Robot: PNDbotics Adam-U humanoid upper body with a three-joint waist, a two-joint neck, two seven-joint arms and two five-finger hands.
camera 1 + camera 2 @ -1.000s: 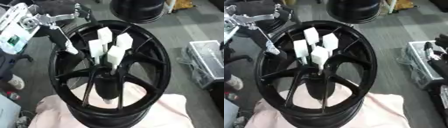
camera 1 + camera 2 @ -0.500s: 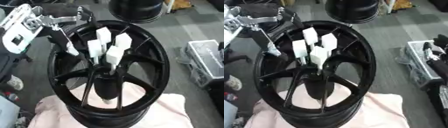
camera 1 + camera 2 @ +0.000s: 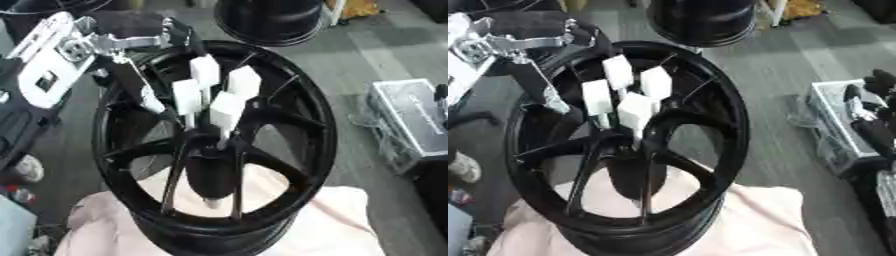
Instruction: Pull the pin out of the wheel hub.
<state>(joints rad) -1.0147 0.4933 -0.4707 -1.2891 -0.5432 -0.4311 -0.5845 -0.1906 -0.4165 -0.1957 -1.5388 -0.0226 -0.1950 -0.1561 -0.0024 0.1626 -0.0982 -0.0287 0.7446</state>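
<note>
The left robot hand (image 3: 122, 45) reaches over the wheel hub (image 3: 214, 150), just left of the white-capped pins (image 3: 210, 92); its finger state cannot be told.

Glossy black metal wheel hub (image 3: 289, 125), soft pink cloth (image 3: 341, 225)

The robot's left hand (image 3: 144, 95) reaches in from the far left on a silver-jointed arm, fingers nearly level. The right hand (image 3: 868, 117) rests at the right edge, fingers nearly level.
</note>
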